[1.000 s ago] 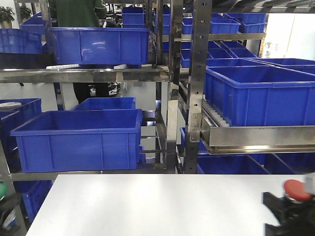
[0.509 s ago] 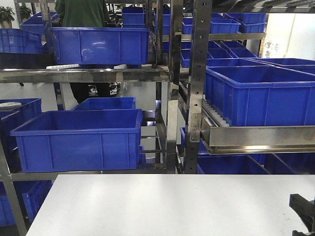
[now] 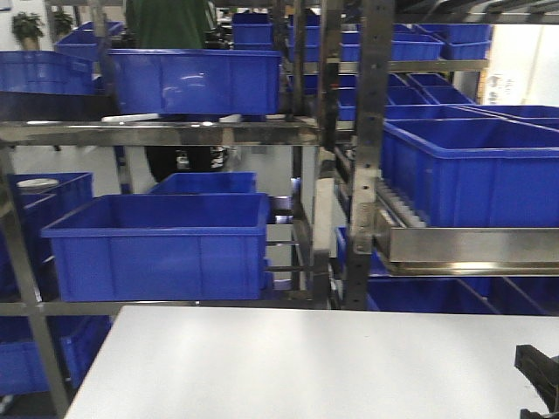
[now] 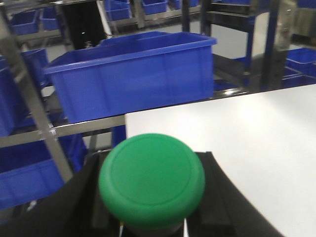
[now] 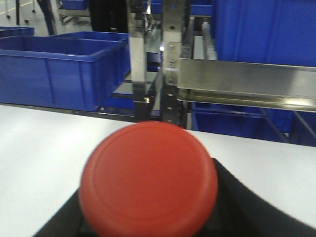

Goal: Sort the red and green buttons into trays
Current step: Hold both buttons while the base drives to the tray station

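In the left wrist view the green button (image 4: 151,177) fills the lower middle, cap facing the camera. My left gripper (image 4: 153,219) is shut on its dark body, with a black finger (image 4: 76,202) on each side. In the right wrist view the red button (image 5: 148,180) sits the same way, held by my right gripper (image 5: 148,222), whose black fingers (image 5: 237,207) flank it. Both are held well above the white table (image 3: 306,367). The front view shows only a black piece of the right gripper (image 3: 537,384) at the lower right edge. The trays are out of view.
Steel shelving (image 3: 367,175) loaded with deep blue bins (image 3: 162,249) stands right behind the table's far edge. More blue bins (image 3: 472,170) sit on a roller shelf at the right. A person in green (image 3: 170,22) stands behind the racks.
The red button went out of the front view's lower right corner. The green speck at the left edge is gone. The shelves have shifted to the right in the front view.
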You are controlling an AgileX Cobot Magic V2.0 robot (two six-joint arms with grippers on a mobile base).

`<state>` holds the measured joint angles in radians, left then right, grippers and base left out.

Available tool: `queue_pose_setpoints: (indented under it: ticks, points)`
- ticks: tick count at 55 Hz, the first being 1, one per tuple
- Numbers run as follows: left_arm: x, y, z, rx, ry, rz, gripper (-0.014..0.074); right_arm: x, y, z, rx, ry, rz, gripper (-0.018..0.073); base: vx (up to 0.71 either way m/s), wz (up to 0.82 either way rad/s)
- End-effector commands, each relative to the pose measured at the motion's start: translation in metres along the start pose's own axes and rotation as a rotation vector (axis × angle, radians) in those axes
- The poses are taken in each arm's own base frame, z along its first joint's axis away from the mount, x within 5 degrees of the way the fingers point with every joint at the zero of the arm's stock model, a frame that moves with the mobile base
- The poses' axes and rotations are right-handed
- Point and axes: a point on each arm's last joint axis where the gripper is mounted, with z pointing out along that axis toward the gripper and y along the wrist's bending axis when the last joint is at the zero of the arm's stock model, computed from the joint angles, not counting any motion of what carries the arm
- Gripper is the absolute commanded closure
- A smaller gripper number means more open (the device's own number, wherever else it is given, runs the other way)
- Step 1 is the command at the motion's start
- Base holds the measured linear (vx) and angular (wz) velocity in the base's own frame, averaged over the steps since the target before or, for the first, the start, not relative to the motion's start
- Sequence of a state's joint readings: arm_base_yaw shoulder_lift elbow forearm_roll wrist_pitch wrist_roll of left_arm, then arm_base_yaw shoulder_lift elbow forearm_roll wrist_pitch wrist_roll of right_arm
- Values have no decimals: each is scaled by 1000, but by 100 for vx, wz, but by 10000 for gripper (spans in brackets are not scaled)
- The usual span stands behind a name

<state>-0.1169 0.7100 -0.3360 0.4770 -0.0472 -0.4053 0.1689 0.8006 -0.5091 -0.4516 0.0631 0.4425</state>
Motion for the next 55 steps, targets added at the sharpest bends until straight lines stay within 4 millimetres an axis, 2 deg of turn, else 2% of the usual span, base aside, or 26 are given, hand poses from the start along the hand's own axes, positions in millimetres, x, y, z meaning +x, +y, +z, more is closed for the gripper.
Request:
queue_pose_setpoints:
  ticks: [1,14,55]
  points:
    - [-16,-2,-2,27,-95,-19,599,-19,3,-4,-31,-111,-15,557,-1,35]
    - [-16,-2,-2,27,-95,-19,599,-19,3,-4,-31,-111,-15,557,-2,58]
    - [-16,-2,-2,27,-94,-19,599,-19,3,-5,-30,-110,-15,557,7,79]
